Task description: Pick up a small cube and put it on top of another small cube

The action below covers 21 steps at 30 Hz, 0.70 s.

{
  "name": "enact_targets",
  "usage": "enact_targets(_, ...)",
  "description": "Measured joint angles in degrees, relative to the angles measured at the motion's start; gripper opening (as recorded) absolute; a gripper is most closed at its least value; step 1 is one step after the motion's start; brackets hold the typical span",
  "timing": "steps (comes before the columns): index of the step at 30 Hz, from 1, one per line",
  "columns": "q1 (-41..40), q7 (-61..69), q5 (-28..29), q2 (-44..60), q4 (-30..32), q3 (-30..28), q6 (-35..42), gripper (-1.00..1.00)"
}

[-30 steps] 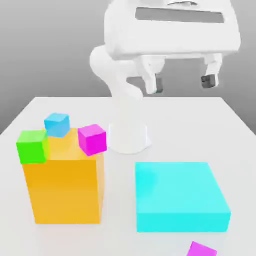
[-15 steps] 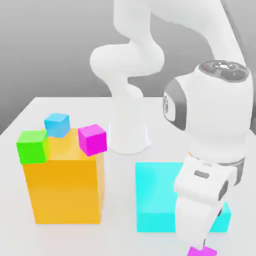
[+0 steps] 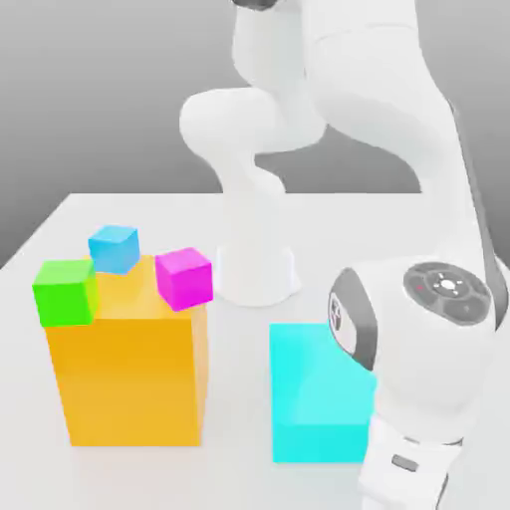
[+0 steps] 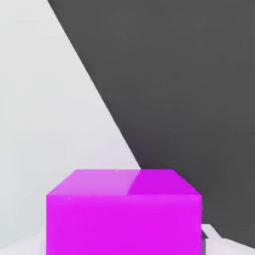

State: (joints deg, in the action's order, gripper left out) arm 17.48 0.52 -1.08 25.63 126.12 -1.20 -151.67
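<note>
The small cube (image 4: 124, 209), magenta with a violet tint, sits close up in the hand view on the white table, next to the table's edge. My gripper (image 4: 124, 241) is down around it, shut on its sides. In the exterior view my arm (image 3: 418, 349) bends low over the table's front right corner, and its wrist (image 3: 403, 468) runs off the lower edge of that view. Another small magenta cube (image 3: 184, 277) rests on the near right corner of the tall orange block (image 3: 129, 383).
A small blue cube (image 3: 114, 248) and a small green cube (image 3: 66, 291) also sit on the orange block. A flat cyan block (image 3: 309, 398) lies to its right, partly behind my arm. The arm's white base (image 3: 257, 274) stands at the back middle.
The arm came down from high above the table to the front right corner, covering the cube there. The jaws went from wide open to shut.
</note>
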Motion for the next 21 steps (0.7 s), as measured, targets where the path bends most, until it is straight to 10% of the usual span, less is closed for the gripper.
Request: enact_targets(21, -14.27, -40.14, -0.87, -42.85, 14.96, -6.29, 28.02, -1.0)
